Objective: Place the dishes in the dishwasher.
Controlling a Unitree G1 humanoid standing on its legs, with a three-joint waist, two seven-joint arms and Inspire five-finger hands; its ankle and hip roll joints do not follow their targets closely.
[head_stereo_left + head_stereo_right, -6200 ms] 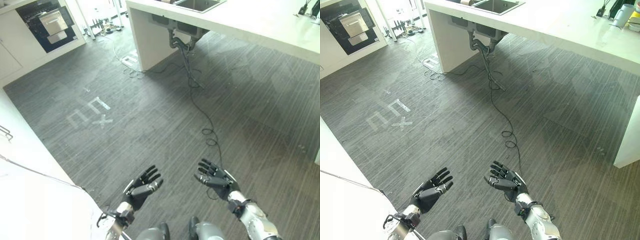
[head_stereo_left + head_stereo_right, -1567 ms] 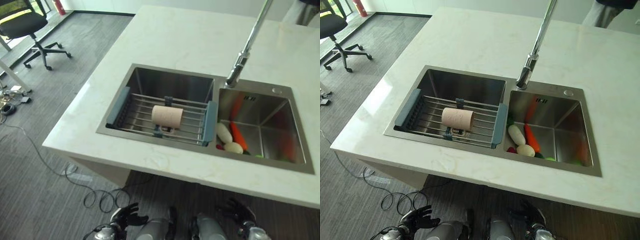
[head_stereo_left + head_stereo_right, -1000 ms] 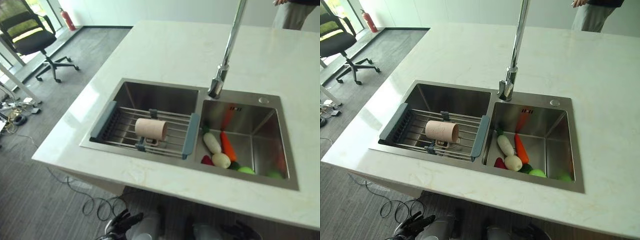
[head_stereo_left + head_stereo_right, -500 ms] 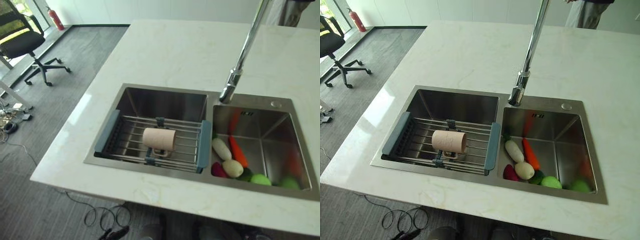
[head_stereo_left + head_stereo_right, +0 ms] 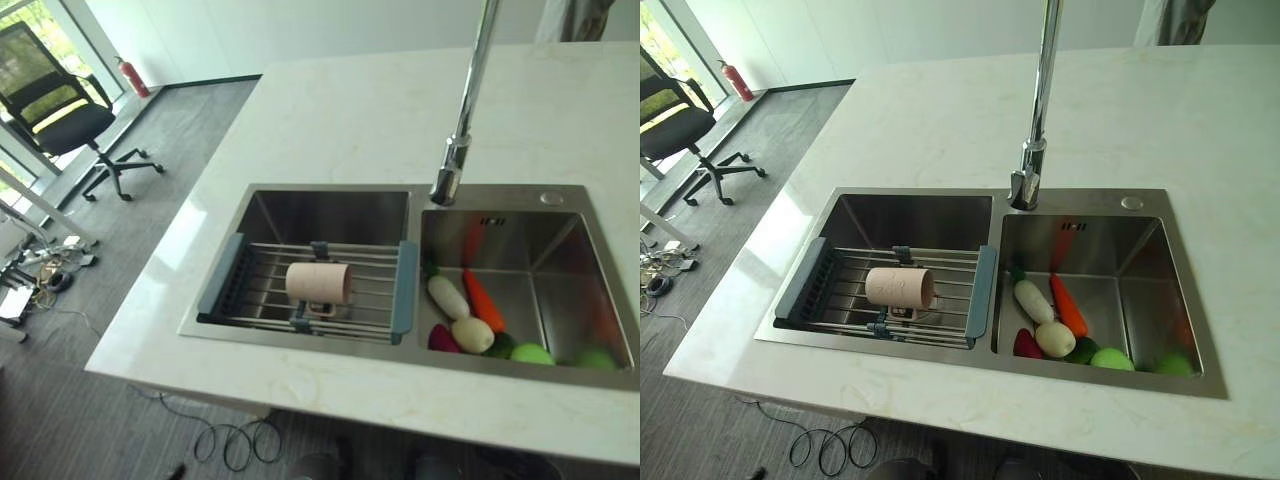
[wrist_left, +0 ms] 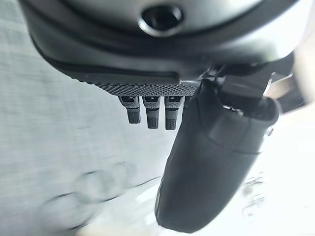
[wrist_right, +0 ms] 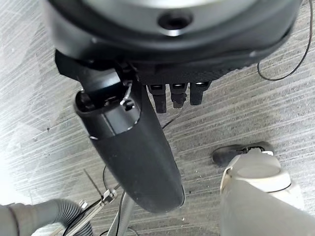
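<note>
The pale pink cylindrical mug (image 5: 318, 282) lies sideways (long axis three-to-nine) on the steel wire sink rack (image 5: 262, 290); both hands, left (image 6: 216, 162) and right (image 7: 130, 147), hang below the desk with relaxed, empty fingers (image 7: 176, 96)

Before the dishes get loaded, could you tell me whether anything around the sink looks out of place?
The pale pink mug lies on its side on the wire drying rack across the left basin. Vegetables, including an orange carrot, sit loose in the right basin.

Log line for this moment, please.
cup: lying on sink rack | left robot hand: empty | right robot hand: empty
</note>
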